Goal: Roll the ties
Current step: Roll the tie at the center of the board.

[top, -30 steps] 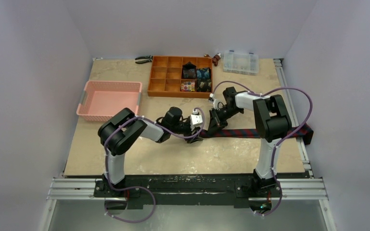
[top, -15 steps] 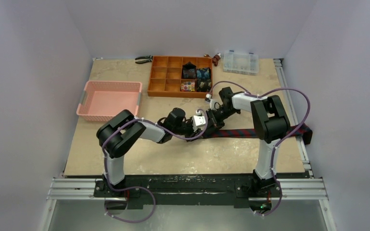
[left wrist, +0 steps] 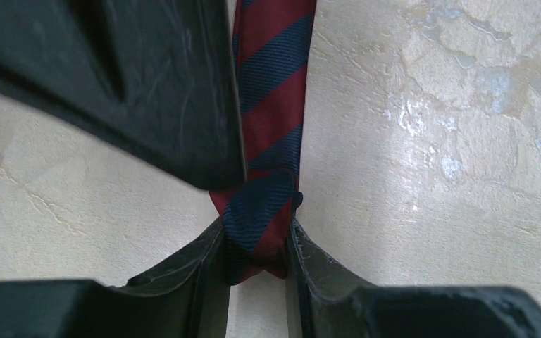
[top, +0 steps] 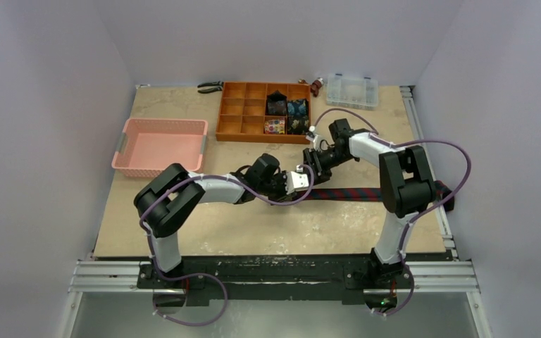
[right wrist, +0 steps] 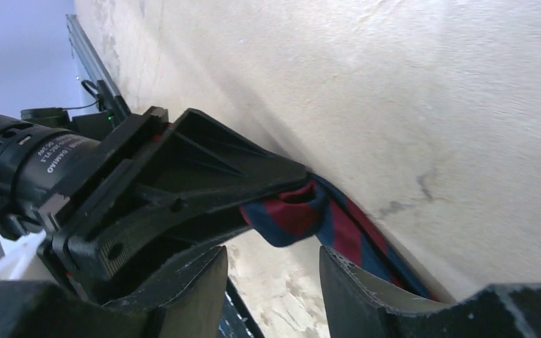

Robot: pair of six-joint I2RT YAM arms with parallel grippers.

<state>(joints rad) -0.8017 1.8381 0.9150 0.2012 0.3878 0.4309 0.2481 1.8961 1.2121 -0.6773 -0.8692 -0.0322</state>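
Note:
A navy tie with red diagonal stripes [top: 373, 193] lies stretched along the table toward the right edge. Its left end is folded over into a small fold [left wrist: 257, 211]. My left gripper [left wrist: 257, 236] is shut on that fold, pinching it between both fingers just above the table; from above, the left gripper [top: 303, 190] sits at the tie's left end. My right gripper [right wrist: 273, 257] stands open with nothing between its jaws, just off the folded end [right wrist: 289, 215]. From above, the right gripper [top: 317, 163] hangs behind the left one. Several rolled ties [top: 287, 114] fill compartments of the orange organizer.
The orange organizer [top: 243, 116] stands at the back centre. A pink basket [top: 158, 144] is at the left. Pliers [top: 210, 86] and a clear plastic box [top: 352, 90] lie along the back edge. The tie's far end drapes over the table's right edge [top: 451, 197].
My right gripper has opened, let go of the tie's end and drawn back. My left gripper has closed on the fold and shifted slightly right.

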